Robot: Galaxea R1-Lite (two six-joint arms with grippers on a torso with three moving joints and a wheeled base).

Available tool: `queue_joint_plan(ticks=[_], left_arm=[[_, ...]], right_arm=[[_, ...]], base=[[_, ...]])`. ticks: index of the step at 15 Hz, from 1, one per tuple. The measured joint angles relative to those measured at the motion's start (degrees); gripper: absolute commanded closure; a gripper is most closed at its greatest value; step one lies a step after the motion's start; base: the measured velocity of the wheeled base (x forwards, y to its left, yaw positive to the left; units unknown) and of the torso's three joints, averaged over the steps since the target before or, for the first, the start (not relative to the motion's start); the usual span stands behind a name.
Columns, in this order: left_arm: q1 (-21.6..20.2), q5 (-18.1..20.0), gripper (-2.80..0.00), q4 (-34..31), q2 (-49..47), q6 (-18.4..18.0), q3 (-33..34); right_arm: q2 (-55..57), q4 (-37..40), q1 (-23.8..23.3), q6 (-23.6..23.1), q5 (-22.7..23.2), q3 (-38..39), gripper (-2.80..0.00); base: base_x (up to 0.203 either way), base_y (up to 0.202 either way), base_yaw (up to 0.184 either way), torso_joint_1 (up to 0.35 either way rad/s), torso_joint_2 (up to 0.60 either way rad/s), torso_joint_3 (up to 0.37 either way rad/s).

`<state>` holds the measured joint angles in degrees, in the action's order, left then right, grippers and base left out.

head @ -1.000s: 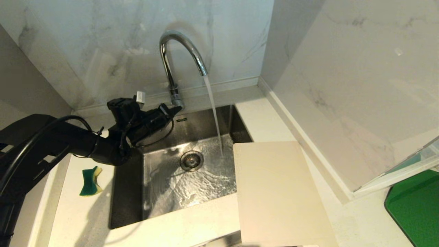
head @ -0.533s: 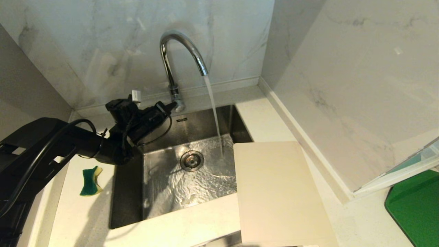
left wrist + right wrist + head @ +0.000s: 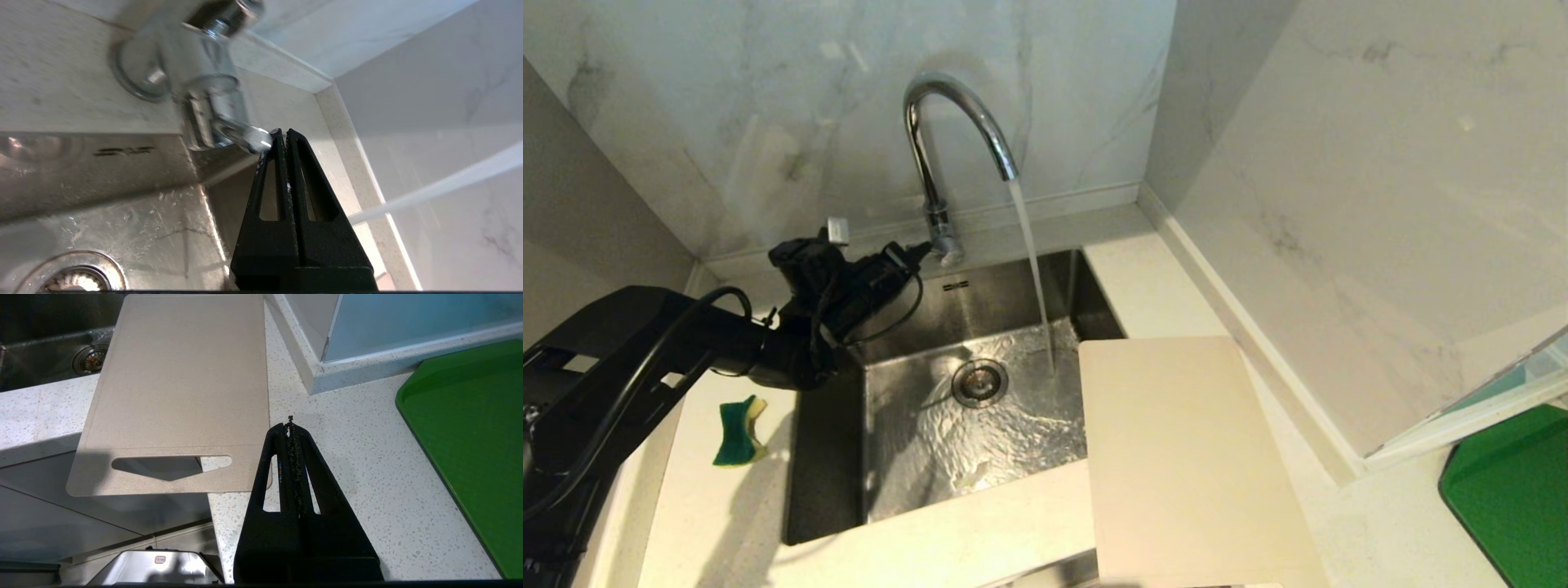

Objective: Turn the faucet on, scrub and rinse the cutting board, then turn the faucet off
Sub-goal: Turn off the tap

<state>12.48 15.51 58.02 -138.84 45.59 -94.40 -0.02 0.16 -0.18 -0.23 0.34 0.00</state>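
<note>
The chrome faucet (image 3: 929, 139) arches over the sink, and water streams from its spout into the basin. My left gripper (image 3: 921, 248) is shut and empty, its tip right against the rounded end of the faucet's side lever (image 3: 256, 140). In the left wrist view the left gripper (image 3: 282, 132) has both fingers pressed together. The cream cutting board (image 3: 1184, 457) lies flat and dry on the counter, right of the sink, partly over the basin's edge. My right gripper (image 3: 290, 425) is shut and parked above the counter, by the cutting board's (image 3: 179, 388) slotted end.
A green and yellow sponge (image 3: 737, 431) lies on the counter left of the sink (image 3: 825, 457). A drain (image 3: 978, 381) sits in the wet basin floor. A green mat (image 3: 1511, 490) lies at the far right, in front of a raised ledge (image 3: 351, 371).
My left gripper has moved a little to the left, its tip still at the lever's end. Water keeps running; the board has not moved.
</note>
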Motion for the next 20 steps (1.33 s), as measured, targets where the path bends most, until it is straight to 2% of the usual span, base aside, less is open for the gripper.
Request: queue_joint_plan(ticks=[20], left_arm=[[-3.97, -1.47, 0.00, -1.62, -3.26, 0.02, -6.10]], right_arm=[[0.00, 0.02, 0.00, -0.01, -0.04, 0.00, 0.00]], base=[[0.000, 0.000, 0.000, 0.000, 0.00, 0.000]])
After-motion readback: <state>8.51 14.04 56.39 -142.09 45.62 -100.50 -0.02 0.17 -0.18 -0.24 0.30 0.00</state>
